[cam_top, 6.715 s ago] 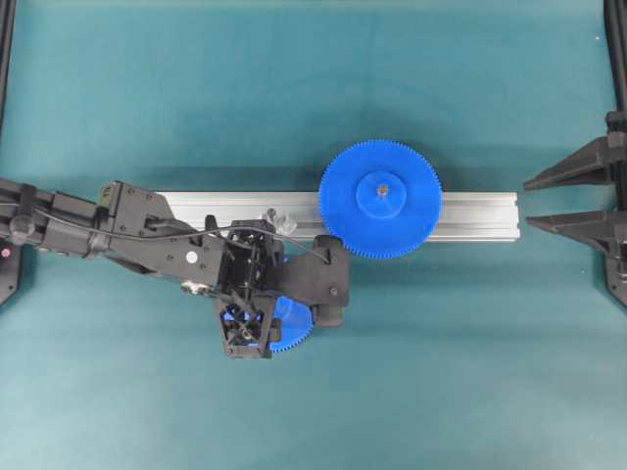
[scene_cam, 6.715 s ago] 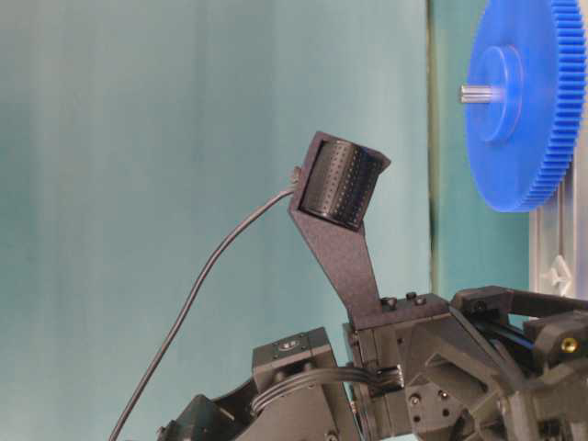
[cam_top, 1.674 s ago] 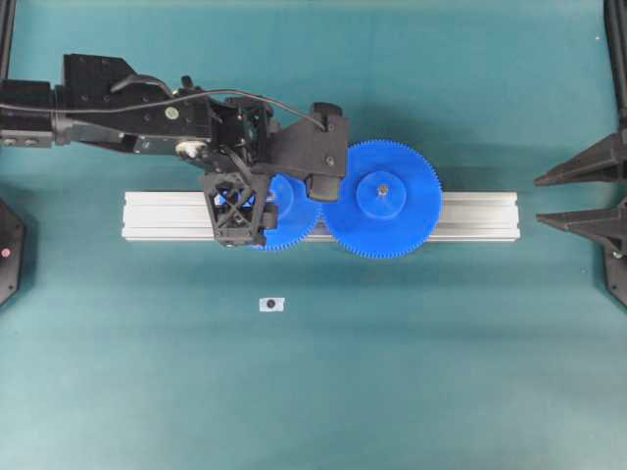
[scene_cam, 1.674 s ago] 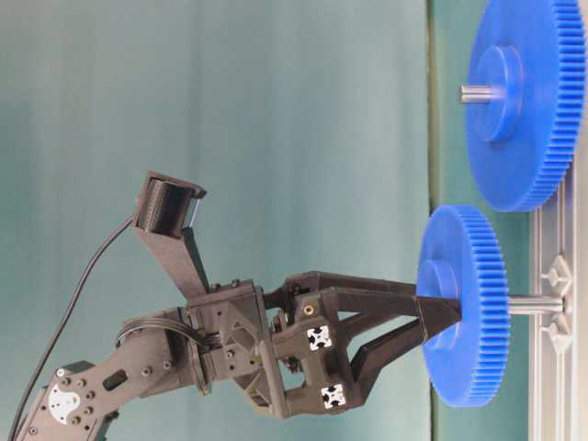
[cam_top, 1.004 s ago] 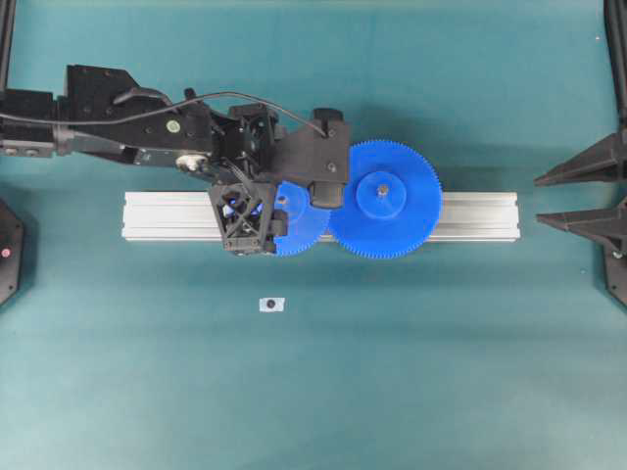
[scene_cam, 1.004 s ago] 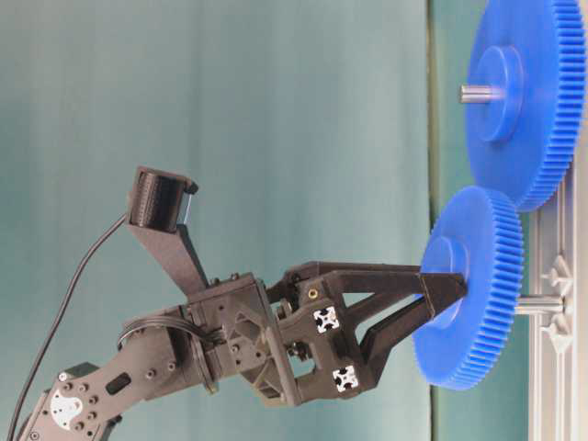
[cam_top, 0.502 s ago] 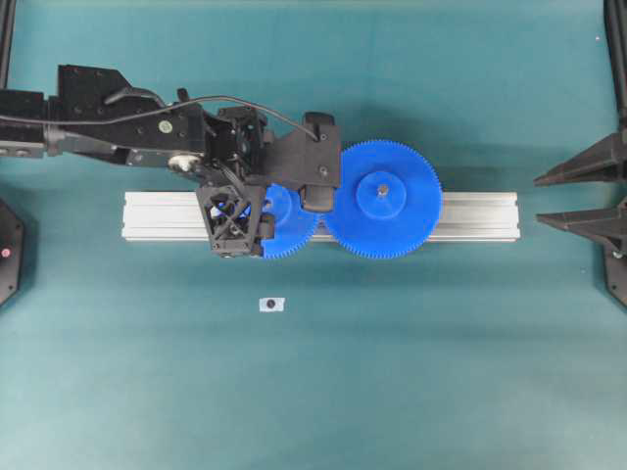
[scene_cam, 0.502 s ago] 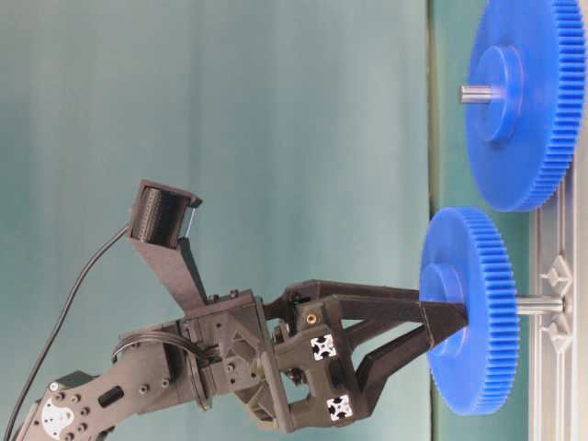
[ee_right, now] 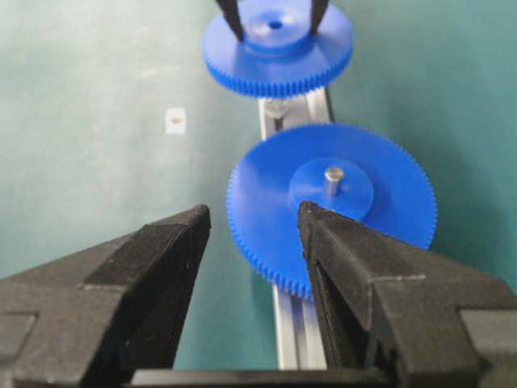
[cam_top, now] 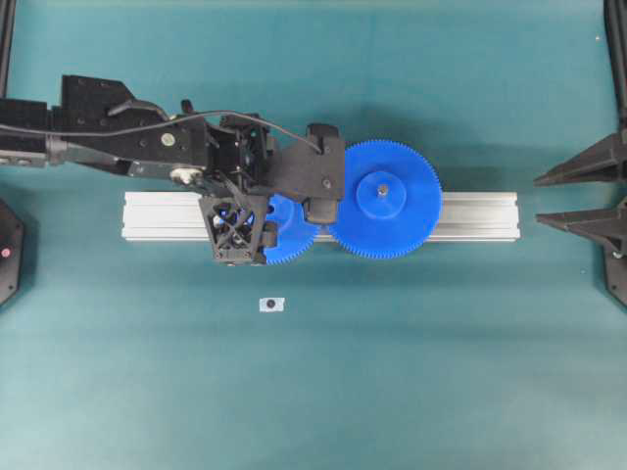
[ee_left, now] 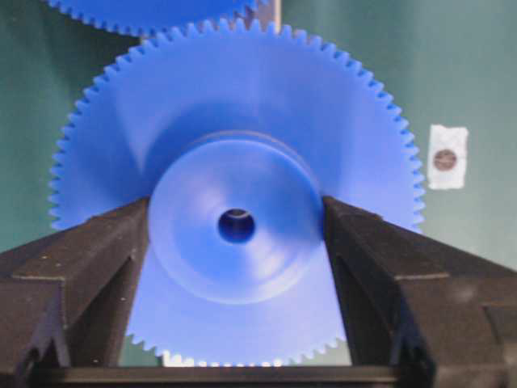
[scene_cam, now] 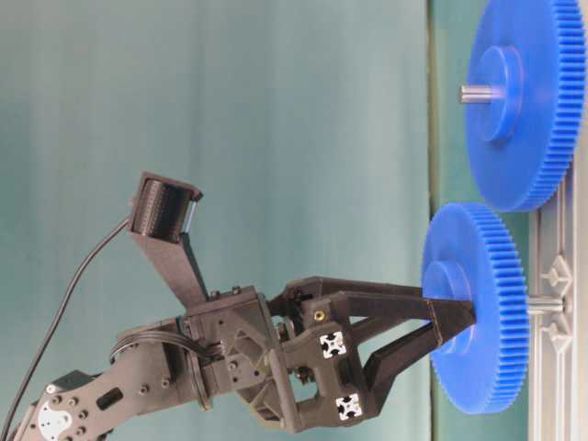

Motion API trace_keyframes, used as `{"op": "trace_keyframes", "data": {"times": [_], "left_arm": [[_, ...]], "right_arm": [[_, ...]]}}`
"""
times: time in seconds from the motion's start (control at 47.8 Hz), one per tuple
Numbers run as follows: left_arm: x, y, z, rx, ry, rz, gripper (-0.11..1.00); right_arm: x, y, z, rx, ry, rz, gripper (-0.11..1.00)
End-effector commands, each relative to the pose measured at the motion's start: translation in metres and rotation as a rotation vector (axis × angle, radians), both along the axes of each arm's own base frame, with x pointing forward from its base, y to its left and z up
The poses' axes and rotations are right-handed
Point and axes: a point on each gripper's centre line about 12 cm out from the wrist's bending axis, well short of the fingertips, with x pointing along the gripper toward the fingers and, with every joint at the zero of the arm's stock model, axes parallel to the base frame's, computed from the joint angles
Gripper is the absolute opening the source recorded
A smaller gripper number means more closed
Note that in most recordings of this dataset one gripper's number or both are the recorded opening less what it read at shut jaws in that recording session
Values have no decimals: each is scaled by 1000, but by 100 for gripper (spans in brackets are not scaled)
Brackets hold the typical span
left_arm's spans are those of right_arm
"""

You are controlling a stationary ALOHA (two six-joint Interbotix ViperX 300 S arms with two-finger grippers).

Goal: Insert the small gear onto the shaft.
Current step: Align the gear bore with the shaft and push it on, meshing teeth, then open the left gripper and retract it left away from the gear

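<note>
- The left gripper (scene_cam: 459,323) is clamping the raised hub of the small gear (scene_cam: 478,308), one finger on either side (wrist view confirms both pads touching).
- The small gear is sitting over the aluminium rail (cam_top: 470,215), with the shaft (scene_cam: 544,303) showing between gear and rail in the table-level view.
- The wider blue gear (cam_top: 384,199) is standing at 3 o'clock of the small gear in the overhead view, their toothed rims overlapping there.
- The right gripper (ee_right: 252,234) is hanging with jaws spread wide, gripping nothing, well apart from both gears.
- A small white tag (cam_top: 271,305) is lying on the green table (cam_top: 441,372), at 6 o'clock of the small gear.
</note>
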Motion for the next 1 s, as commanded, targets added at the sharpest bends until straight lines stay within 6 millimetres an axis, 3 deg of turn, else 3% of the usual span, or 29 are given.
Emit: {"op": "trace_keyframes", "data": {"times": [0.0, 0.377, 0.983], "left_arm": [[4, -3, 8, -1, -32, -8, 71], [7, 12, 12, 4, -49, 21, 71], [6, 12, 23, 2, -43, 24, 71]], "right_arm": [[2, -1, 4, 5, -9, -8, 60], [2, -2, 4, 4, -12, -14, 60], [1, -2, 5, 5, -14, -15, 60]]}}
